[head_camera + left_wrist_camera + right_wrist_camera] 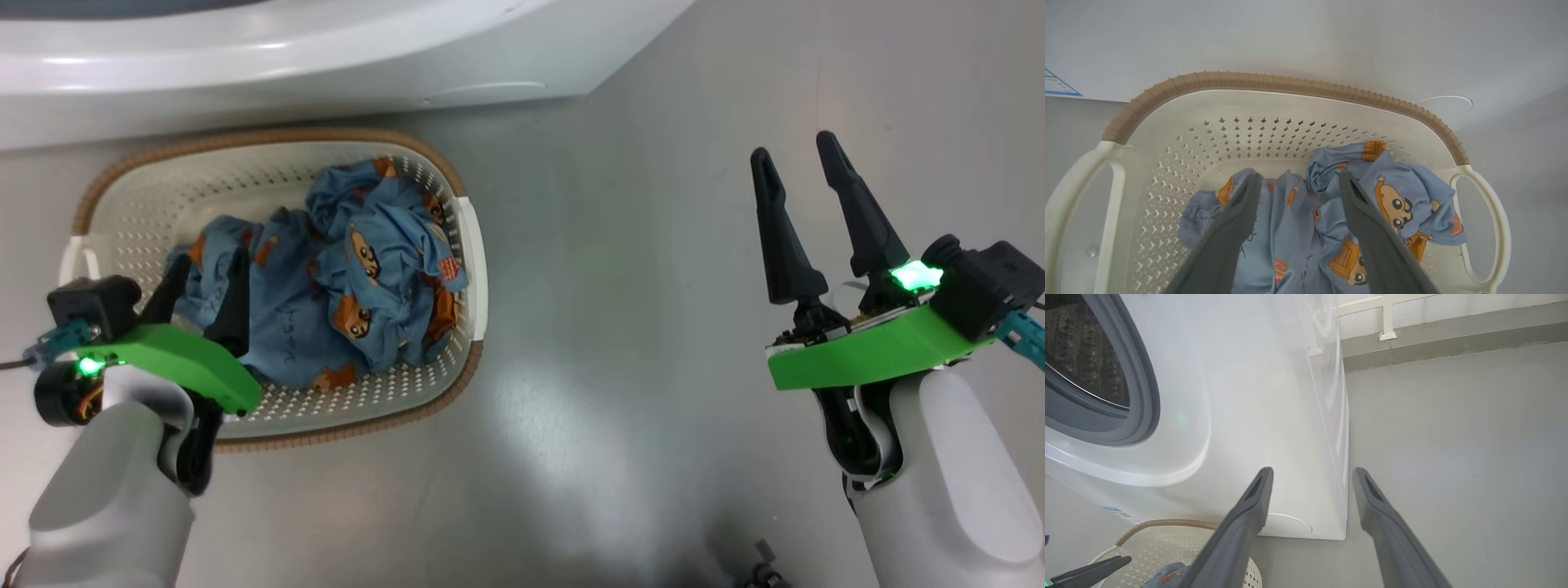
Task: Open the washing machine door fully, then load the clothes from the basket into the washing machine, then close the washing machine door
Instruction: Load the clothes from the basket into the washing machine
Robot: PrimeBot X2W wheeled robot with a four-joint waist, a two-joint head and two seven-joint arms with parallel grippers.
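Observation:
The cream basket (269, 137) with a brown rim sits on the floor in front of the white washing machine (326, 57). Blue bear-print clothes (367, 269) lie crumpled in it. My left gripper (208, 273) is open, its fingers dipped at the left end of the heap. In the left wrist view this gripper (1299, 179) straddles a fold of the clothes (1404, 192) inside the basket (1274, 81). My right gripper (793, 149) hangs open and empty over bare floor to the right. In the right wrist view the steel drum (1081, 355) stands uncovered; the washing machine door is out of view.
Grey floor (637, 327) spreads to the right of the basket. The machine's front right corner (1345, 535) stands just ahead of my right gripper (1312, 473). A wall base with a white frame (1384, 318) lies beyond. A blue label (1057, 85) marks the machine's lower left.

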